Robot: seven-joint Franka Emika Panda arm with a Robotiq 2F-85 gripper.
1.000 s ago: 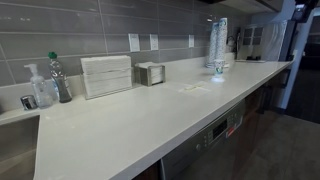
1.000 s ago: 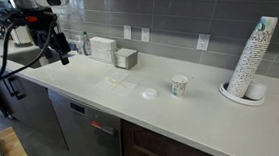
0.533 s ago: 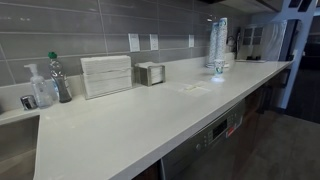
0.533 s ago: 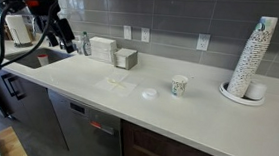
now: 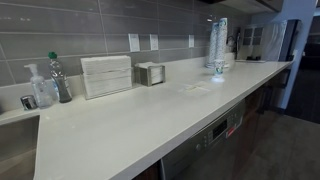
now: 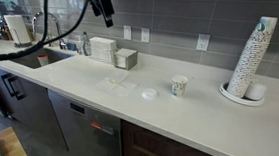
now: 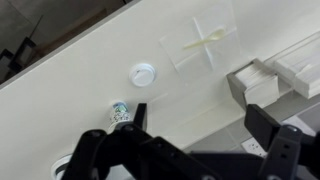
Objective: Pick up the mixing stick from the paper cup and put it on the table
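The paper cup [image 6: 179, 85] is short and whitish with a printed pattern. It stands upright mid-counter and also shows in the wrist view [image 7: 120, 111]. No stick shows in it. A thin pale mixing stick [image 7: 203, 42] lies on a clear flat sheet [image 6: 117, 81] on the table [image 6: 98, 100]. My gripper [image 6: 103, 0] hangs high above the counter's back, left of the cup. In the wrist view my gripper [image 7: 200, 125] is open and empty, its jaws wide apart. One finger [image 7: 140, 115] is seen just beside the cup.
A round white lid [image 6: 150, 92] lies left of the cup, also in the wrist view [image 7: 144, 72]. A metal napkin holder [image 6: 126, 58] and white box [image 6: 103, 49] stand by the wall. A tall stack of cups [image 6: 251, 59] stands far right. Bottles [image 5: 58, 78] stand by the sink end.
The arm has risen from the counter's left end and swung up and to the right, high over the back of the counter. Nothing on the counter has moved.
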